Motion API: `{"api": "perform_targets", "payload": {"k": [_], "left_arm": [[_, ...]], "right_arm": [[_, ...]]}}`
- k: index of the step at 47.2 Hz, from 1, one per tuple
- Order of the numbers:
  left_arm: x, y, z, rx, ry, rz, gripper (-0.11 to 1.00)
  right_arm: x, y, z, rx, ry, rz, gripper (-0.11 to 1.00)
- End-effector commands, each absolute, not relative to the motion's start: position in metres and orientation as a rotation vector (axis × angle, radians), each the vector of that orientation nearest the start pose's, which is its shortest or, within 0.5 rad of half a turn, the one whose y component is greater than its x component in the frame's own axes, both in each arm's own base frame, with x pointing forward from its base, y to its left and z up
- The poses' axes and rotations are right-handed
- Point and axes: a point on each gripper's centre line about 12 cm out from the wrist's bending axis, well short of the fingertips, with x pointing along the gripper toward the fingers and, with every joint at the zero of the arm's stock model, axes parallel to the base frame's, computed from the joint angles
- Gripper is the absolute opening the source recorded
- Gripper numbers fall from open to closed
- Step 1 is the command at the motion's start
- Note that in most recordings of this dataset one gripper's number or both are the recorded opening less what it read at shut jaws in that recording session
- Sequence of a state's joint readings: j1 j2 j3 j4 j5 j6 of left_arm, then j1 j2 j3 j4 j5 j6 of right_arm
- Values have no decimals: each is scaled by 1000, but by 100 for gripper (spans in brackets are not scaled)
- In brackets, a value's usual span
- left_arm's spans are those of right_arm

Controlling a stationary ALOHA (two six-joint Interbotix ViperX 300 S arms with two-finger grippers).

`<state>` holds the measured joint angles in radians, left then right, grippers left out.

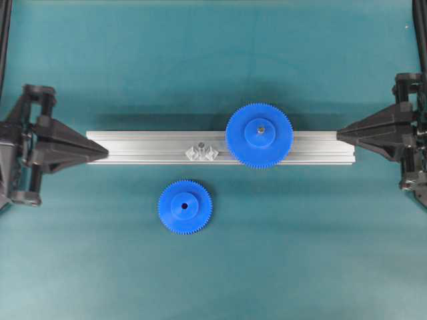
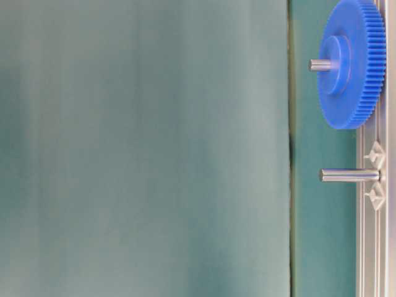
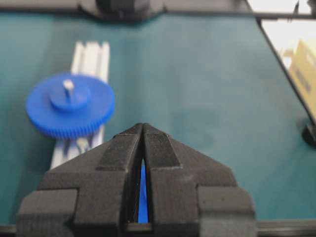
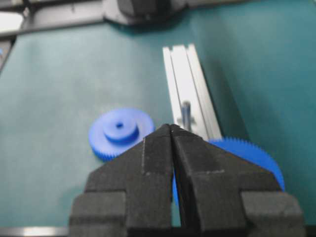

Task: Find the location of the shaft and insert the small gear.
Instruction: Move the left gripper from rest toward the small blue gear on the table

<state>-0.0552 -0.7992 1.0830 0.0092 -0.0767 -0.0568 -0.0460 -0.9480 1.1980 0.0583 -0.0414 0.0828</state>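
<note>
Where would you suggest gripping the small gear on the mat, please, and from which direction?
Probably from straight above. The small gear lies flat on the mat, hub up, apart from the rail, so its toothed rim is free all round. Span the rim, or pinch the raised hub, leaving the centre hole clear for the shaft.

Both grippers were matte black plastic. Seen from above, the left gripper (image 1: pixel 100 151), beside the left end of the aluminium rail (image 1: pixel 147 141), tapered from a blocky body to a sharp wedge tip; behind it stood a frame of black bars and rounded knobs. The right gripper (image 1: pixel 341 135), beside the rail's right end, had the same wedge shape and frame, with a dark cable running up behind it. In the wrist views, each finger (image 3: pixel 117 150) carried a rectangular, finely textured pad, and stepped square blocks formed the finger bases.
</note>
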Motion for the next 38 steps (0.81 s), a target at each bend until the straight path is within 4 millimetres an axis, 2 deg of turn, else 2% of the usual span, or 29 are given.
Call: {"api": "perform_targets", "payload": {"k": [1, 20, 38], "left_arm": [[237, -16, 281, -52, 198, -62, 1], [259, -18, 266, -85, 311, -55, 1], [288, -21, 236, -101, 594, -32, 1]], "right_arm": [[198, -10, 250, 157, 223, -69, 3], [192, -14, 229, 163, 330, -95, 3], [188, -15, 218, 173, 422, -108, 3]]}}
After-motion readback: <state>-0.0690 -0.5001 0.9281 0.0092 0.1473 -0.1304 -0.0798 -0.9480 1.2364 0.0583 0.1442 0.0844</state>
